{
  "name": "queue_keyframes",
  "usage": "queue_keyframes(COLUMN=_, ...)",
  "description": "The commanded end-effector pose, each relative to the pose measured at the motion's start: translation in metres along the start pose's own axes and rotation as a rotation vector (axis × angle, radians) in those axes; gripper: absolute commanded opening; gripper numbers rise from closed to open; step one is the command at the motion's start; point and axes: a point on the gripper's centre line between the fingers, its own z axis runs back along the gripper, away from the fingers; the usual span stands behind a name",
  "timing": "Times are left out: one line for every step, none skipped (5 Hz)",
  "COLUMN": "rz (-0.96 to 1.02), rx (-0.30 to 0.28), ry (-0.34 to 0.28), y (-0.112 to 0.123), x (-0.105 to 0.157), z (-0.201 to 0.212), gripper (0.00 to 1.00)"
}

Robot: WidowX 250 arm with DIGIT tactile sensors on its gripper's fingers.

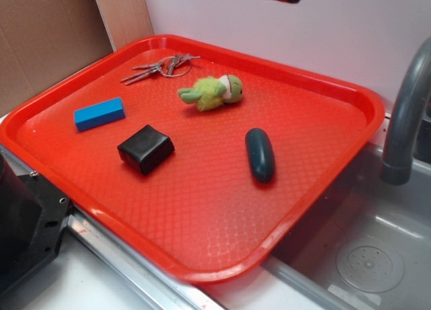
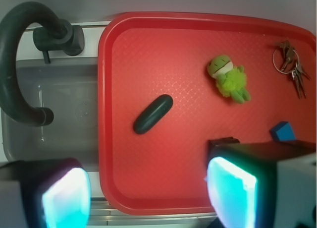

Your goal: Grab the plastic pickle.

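Nearest the wrist lens: two glowing teal pads (image 2: 67, 198), one at the lower left and one at the lower right, standing wide apart with nothing between them. Gripper (image 2: 148, 198) open and empty, held high over the inside of the red tray (image 2: 106, 139). In the exterior view, only a dark scrap of the arm at the top edge, well above everything.

Beyond the pads, in the wrist view: the plastic pickle (image 2: 153, 114), lying flat on the tray's left half, ahead of the gap between the jaws and close to its midline, perhaps a touch left. Well apart from the claw in height, but only a little way off across the tray. Long axis slanted, running from lower left to upper right, so neither square to the line between the pads nor along it. In the exterior view, the same dark teal capsule (image 1: 260, 155) alone on bare red plastic, toward the side by the grey sink (image 1: 377, 256) and faucet (image 1: 404, 114).

Judgement for the coming move: forward and down onto the pickle, with a wrist turn so the pads close across the narrow width rather than along the slant. Smooth rounded shape, likely to squirt out if pinched off-centre.

Neighbours all clear of that path: fuzzy green plush toy (image 2: 229, 78) to the right, black block (image 1: 145, 149) partly hidden behind the right pad, blue block (image 1: 100, 113), keys (image 2: 290, 64) at the far corner.
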Motion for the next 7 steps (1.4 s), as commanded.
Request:
queue_keyframes(rz=0.437, rx=-0.154, ry=-0.156, y=0.056, x=0.002, z=-0.006, gripper=1.00)
queue_keyframes(rz=0.536, rx=-0.185, ry=-0.221, y=0.034, x=0.032, z=-0.004, gripper=1.00)
queue_keyframes(rz=0.495, rx=-0.191, ry=-0.186, y=0.005, x=0.057, z=-0.016, gripper=1.00)
queue_keyframes(rz=0.407, rx=-0.141, ry=-0.091, y=-0.018, x=0.066, z=-0.042, gripper=1.00)
queue_keyframes(rz=0.397, rx=-0.083, ry=-0.032, y=-0.004, x=0.064, z=-0.067, gripper=1.00)
queue_keyframes(rz=0.419, rx=-0.099, ry=-0.095, y=0.019, x=0.048, z=-0.053, gripper=1.00)
queue_keyframes(rz=0.384, rx=-0.120, ry=-0.114, y=0.025, x=0.023, z=-0.042, gripper=1.00)
